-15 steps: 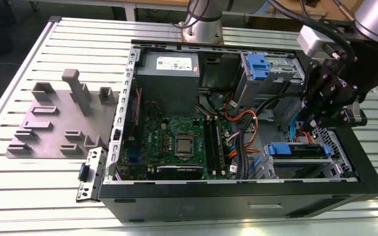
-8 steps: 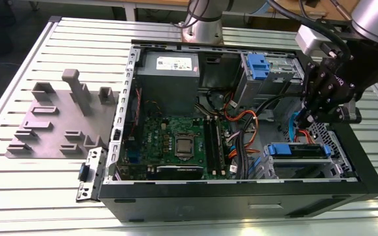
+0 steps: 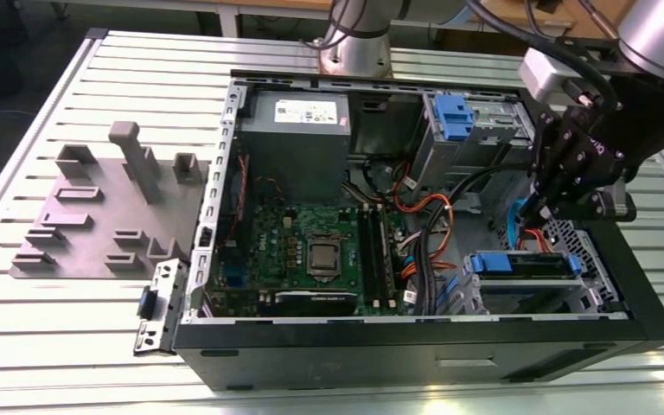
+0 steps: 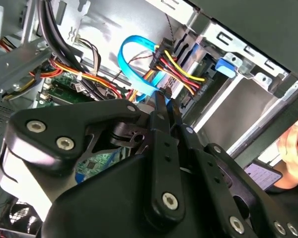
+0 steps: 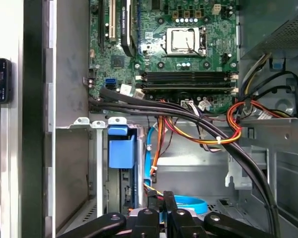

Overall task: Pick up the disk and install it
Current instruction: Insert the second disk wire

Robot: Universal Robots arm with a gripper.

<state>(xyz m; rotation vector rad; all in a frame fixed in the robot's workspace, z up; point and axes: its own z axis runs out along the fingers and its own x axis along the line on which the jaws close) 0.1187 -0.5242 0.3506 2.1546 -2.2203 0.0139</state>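
The robot's black hand [image 3: 553,206] hangs inside an open computer case [image 3: 424,346], near the side at the exterior view's right. In the second wrist view its fingers [image 4: 161,116] lie pressed close together, with a blue flat cable held between them; their tips sit among red and yellow wires.

Going from the exterior view's left: a grey fixture plate [image 3: 101,216] with upright blocks lies on the slatted metal table [image 3: 32,346]. Beside it the case lies open, with a grey power supply box [image 3: 297,125] at the far end and a green motherboard [image 3: 309,251] in the middle. At the right, the disk [image 3: 525,264], showing its blue bracket, sits seated in the lower drive bay, just below the hand and a little apart from it. In the first wrist view the disk's blue bracket [image 5: 121,148] stands in the bay, just beside the fingers.
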